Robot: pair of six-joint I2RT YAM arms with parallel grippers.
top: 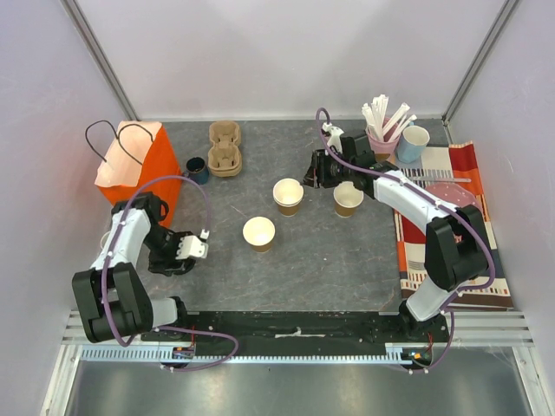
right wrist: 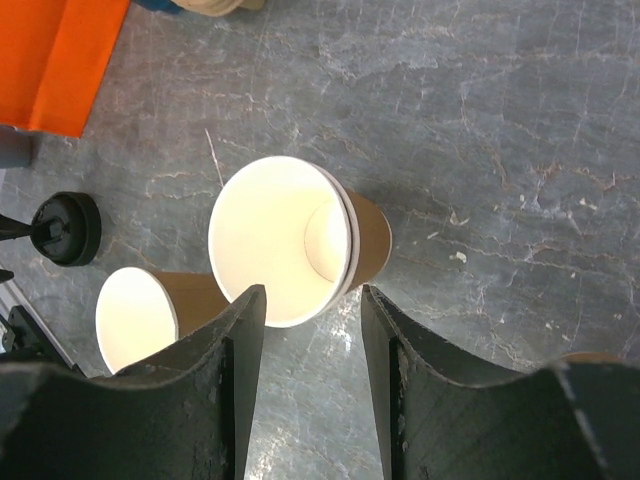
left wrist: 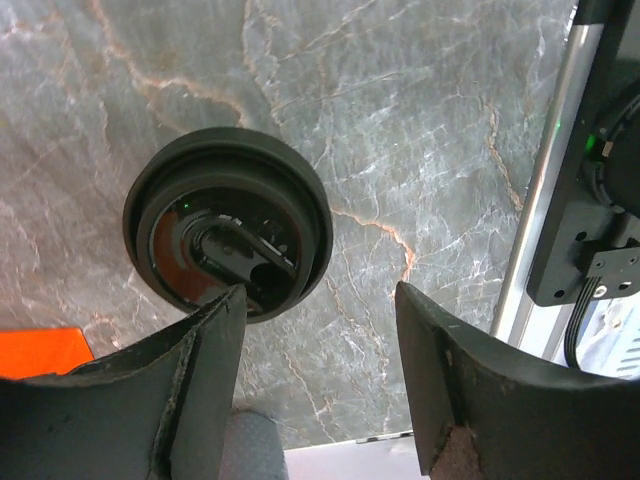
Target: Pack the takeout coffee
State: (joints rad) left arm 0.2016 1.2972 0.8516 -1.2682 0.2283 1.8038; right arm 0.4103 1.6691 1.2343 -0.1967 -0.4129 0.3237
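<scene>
No writing, label, brand or number can be read on anything here.

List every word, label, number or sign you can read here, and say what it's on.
No text can be read in any view.
Brown cups: plain, no print shows.
Orange bag: no print shows.
Black lid: raised shapes on top, no legible letters.

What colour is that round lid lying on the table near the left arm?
The lid is black, shiny plastic. It shows clearest in the left wrist view.
</scene>
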